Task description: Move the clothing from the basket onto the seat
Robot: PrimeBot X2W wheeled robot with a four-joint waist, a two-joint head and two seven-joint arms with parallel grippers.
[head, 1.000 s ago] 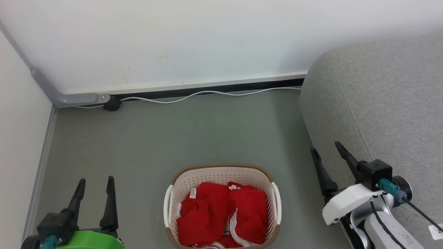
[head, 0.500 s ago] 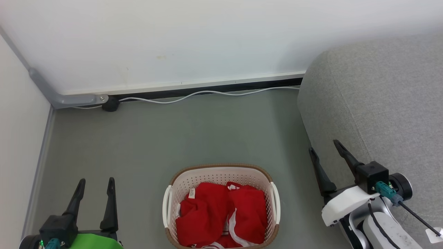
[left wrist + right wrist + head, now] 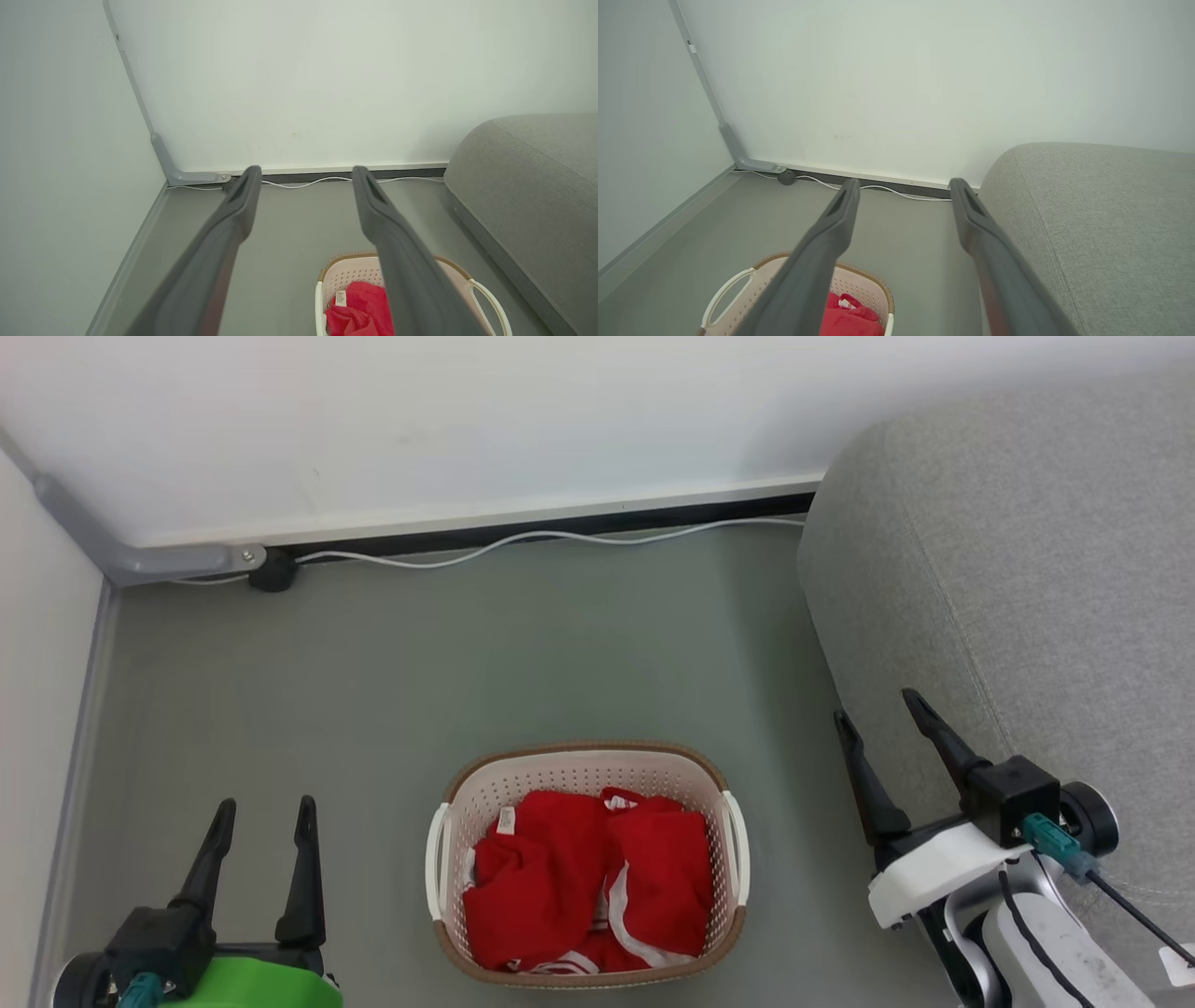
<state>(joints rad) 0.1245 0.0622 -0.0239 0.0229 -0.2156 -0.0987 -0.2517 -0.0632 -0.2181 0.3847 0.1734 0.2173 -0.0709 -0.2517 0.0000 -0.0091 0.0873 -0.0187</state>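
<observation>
A plain living-room corner: grey sofa [image 3: 1008,569], laundry basket [image 3: 579,771] on grey floor [image 3: 373,663], bare white wall [image 3: 467,420]

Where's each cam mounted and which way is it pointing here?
Head: on the head, facing forward-down at basket of clothing; left gripper, right gripper open at lower corners.
Left wrist: on left wrist, along its fingers toward the room corner.
Right wrist: on right wrist, along its fingers toward wall and sofa.
Shared: all three show basket and sofa.
</observation>
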